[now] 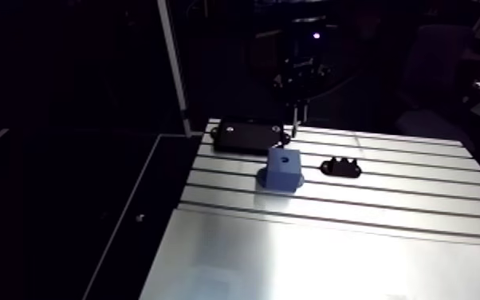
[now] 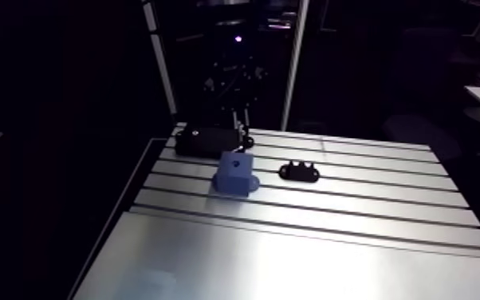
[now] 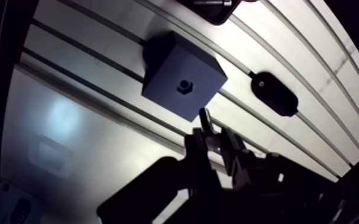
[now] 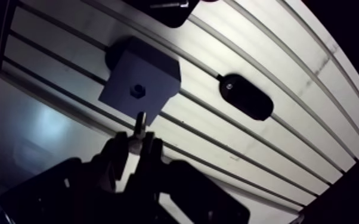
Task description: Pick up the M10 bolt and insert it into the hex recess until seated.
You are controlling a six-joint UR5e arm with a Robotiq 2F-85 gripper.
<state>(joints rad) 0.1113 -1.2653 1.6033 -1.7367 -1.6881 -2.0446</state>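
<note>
Toward the far side of the table, close by the block, the gripper pinches the bolt, not yet inserted; centre it over the recess, keep it vertical, and lower gently until seated.

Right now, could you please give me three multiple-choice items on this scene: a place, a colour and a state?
1. The hex recess sits in: A the top of the block; B the black oval part; C a table slot.
2. The block is: A red; B blue; C green.
3. The bolt is: A seated in the recess; B lying on the table; C held in the gripper.
1 A: a dark hex hole shows in its top. 2 B: it reads blue in the arm view. 3 C: it sticks out between the shut fingers.
</note>
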